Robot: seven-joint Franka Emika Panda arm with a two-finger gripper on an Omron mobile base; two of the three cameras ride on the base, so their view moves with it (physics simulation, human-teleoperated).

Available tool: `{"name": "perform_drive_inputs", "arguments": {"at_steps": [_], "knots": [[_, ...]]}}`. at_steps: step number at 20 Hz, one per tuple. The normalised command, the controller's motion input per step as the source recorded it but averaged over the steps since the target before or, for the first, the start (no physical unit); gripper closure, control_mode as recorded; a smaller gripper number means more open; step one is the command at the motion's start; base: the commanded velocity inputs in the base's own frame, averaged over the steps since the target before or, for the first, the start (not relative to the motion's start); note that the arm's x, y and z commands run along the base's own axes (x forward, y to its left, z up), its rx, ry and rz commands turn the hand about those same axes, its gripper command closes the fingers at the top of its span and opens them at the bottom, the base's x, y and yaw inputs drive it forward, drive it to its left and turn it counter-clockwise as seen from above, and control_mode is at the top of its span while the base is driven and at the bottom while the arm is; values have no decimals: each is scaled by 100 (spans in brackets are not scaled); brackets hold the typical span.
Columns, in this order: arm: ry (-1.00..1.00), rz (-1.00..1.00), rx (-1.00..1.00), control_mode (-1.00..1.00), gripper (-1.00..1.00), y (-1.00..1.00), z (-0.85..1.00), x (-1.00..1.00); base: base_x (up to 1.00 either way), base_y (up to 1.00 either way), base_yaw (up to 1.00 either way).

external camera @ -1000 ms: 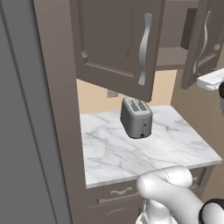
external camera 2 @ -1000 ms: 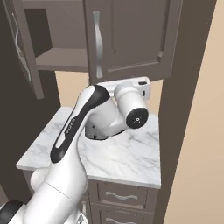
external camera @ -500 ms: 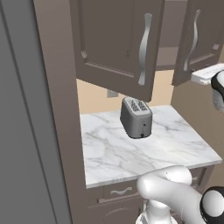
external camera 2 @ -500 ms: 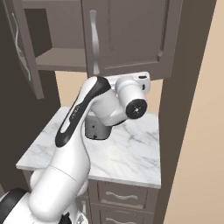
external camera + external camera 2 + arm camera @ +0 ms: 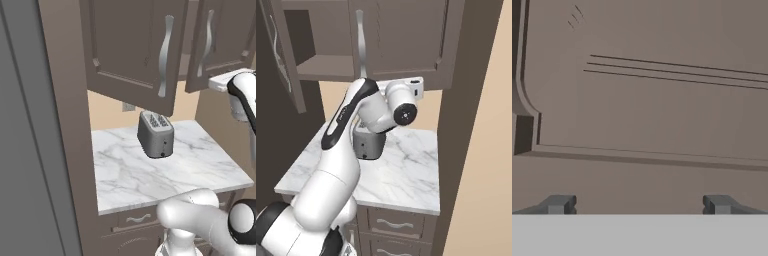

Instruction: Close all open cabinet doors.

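Note:
Two dark grey-brown cabinet doors hang above the counter. The left cabinet door (image 5: 130,50) stands swung wide open toward me, its silver handle (image 5: 164,56) facing out; in the right base view it is edge-on at the far left (image 5: 287,60), beside the bare shelf (image 5: 326,67). The right cabinet door (image 5: 220,37) (image 5: 401,35) is close to shut. My gripper (image 5: 639,206) (image 5: 415,84) is open and right against this door's framed panel (image 5: 652,85), near its lower edge, with nothing between the fingertips (image 5: 559,205).
A grey toaster (image 5: 156,134) (image 5: 368,146) stands on the marble counter (image 5: 130,175) below the doors. Drawer fronts (image 5: 401,222) sit under the counter. A grey refrigerator side (image 5: 25,150) bounds the left, and a tall panel (image 5: 461,125) the right.
The right cabinet door has swung toward shut, its handle shifting left in the left base view. My hand has risen a little and followed the door. The left door has not moved.

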Motion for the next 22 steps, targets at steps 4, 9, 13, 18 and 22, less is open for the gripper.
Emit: {"name": "perform_drive_inputs", "arguments": {"at_steps": [4, 9, 13, 18, 22], "knots": [[0, -6, 0, -100, -100, 8, -9, 39, 0, 0, 0], [0, -6, 0, -100, -100, 5, -4, 36, 0, 0, 0], [0, -5, 0, -100, -100, 2, -6, 31, 0, 0, 0], [0, -4, 0, -100, -100, 1, -3, 29, 0, 0, 0], [0, -3, 0, -100, -100, 0, 0, 24, 0, 0, 0]]}}
